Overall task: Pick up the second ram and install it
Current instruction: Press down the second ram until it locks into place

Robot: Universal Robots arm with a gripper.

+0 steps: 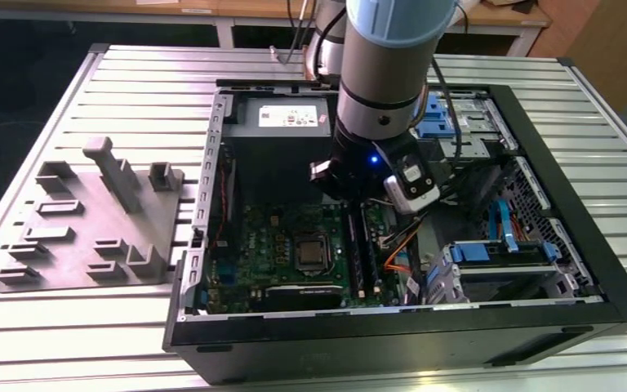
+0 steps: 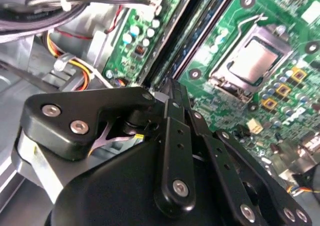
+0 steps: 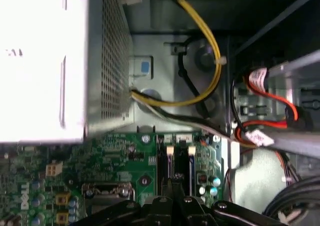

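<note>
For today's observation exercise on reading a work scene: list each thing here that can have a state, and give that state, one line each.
computer case: side open, lying flat on the table.
gripper: down inside the case, over the memory slots; shut.
memory slots: long dark sticks standing in them; which is the second ram cannot be told.
processor socket: chip in place, no cooler over it.
grey fixture tray: nothing in it.
</note>
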